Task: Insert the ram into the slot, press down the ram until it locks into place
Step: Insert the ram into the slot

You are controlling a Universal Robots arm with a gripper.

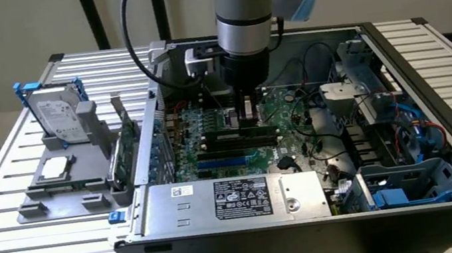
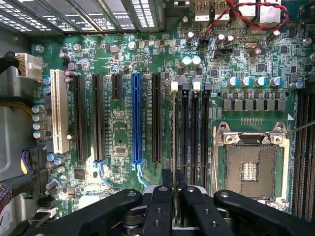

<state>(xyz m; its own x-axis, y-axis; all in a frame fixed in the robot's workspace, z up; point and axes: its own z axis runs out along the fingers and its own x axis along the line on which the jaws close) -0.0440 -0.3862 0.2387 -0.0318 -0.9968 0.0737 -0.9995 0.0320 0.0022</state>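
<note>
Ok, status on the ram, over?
End effector shut on ram, down inside the case. Ram edge-on, lined along slot; whether seated, cannot tell. Nothing seen blocking.

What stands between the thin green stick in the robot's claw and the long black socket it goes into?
Nothing visible does. The gripper grips the thin green ram stick on edge, lined up along the long narrow black plastic slot. No cable or part lies across that slot. Whether they touch cannot be told.
</note>
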